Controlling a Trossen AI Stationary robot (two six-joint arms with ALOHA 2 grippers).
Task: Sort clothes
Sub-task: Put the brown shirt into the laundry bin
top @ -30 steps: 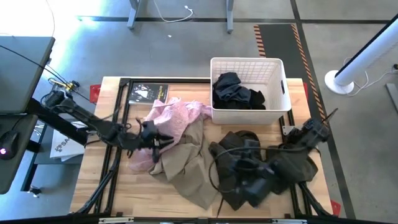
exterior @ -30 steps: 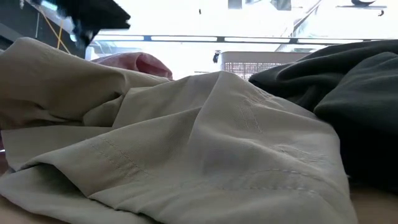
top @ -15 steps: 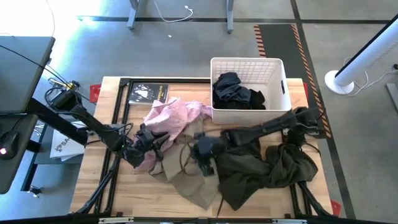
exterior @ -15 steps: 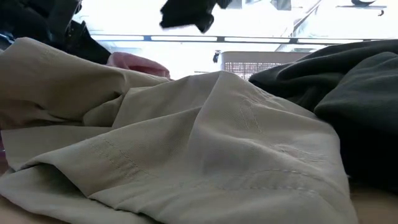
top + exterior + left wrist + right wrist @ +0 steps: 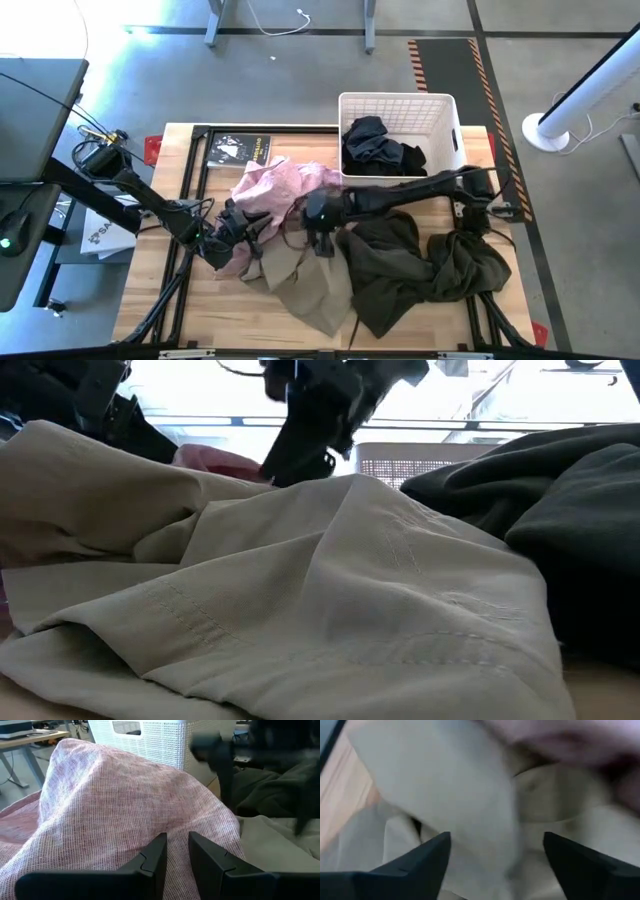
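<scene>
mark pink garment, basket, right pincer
pink garment (image 5: 285, 185), high view, middle of the bunched cloth
basket (image 5: 398, 98), high view, far rim
right pincer (image 5: 322, 243), high view, between the open fingertips, over the beige cloth

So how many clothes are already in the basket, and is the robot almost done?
Not nearly. Only dark clothes lie in the white basket. On the table, the left gripper hovers slightly open over the pink garment, while the right gripper hangs wide open over the beige garment, holding nothing. The beige piece and the dark olive garment are both unsorted.
</scene>
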